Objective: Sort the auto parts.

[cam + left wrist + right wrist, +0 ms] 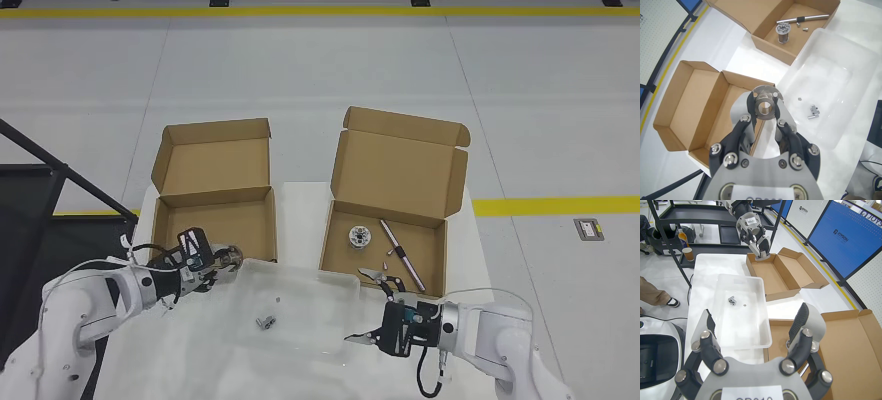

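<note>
My left gripper [764, 108] is shut on a flanged metal bushing [764, 106], held above the near right corner of the empty left cardboard box [696, 98]. From above, this gripper [228, 258] sits at that box's [200, 230] front right corner, beside the clear tray [300, 270]. A small metal bracket [266, 322] and a tiny bit [799, 98] lie in the tray. My right gripper [755, 308] stands open and holds nothing, over the tray's right end next to the right box [425, 215]. That box holds a toothed hub [360, 236], a rod [402, 255] and small screws [797, 24].
Both box lids stand open at the back. A black rack [696, 219] with a paper cup [687, 254] and a bottle [682, 238] stands beyond the table's left end. A person's leg [657, 294] is near the table's front side.
</note>
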Robot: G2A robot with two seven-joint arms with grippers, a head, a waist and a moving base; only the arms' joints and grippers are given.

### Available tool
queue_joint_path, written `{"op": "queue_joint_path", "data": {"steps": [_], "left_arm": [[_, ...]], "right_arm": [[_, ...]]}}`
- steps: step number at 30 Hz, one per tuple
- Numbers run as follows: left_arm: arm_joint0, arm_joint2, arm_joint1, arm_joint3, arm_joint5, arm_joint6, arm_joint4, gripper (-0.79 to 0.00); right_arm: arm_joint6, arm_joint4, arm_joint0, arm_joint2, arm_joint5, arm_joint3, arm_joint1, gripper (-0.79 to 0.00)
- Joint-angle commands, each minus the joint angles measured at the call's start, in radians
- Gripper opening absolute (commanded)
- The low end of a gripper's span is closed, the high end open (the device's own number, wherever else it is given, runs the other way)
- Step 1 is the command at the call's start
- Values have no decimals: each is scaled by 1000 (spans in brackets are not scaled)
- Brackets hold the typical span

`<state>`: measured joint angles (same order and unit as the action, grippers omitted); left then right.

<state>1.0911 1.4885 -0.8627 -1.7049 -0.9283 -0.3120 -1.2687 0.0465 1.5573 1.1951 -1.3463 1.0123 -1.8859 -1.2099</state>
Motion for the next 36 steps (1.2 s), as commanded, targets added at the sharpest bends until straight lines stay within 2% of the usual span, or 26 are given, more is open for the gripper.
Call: {"op": "queue_joint_path", "data": {"steps": [1,5,8,11,16,21,26,31,36], "left_arm": [[0,0,0,0,0,0,0,-785],[0,0,0,0,0,0,0,-785],[-5,-6,-2,33,75,-20,-36,-785],[-61,-14,-6,137,135,-33,-34,-785],[-197,-57,-14,329,192,-38,-95,-785],[-346,-166,-35,538,214,-18,-187,-785],[-487,-300,-72,734,196,34,-246,-785],[-591,-423,-117,867,173,76,-310,-785],[-670,-508,-161,983,203,94,-353,-785]], "right_arm": [[0,0,0,0,0,0,0,0],[0,0,0,0,0,0,0,0],[0,0,0,0,0,0,0,0],[0,0,0,0,0,0,0,0],[0,0,0,0,0,0,0,0],[0,0,0,0,0,0,0,0],[0,0,0,0,0,0,0,0],[0,0,0,0,0,0,0,0],[0,0,0,0,0,0,0,0]]}}
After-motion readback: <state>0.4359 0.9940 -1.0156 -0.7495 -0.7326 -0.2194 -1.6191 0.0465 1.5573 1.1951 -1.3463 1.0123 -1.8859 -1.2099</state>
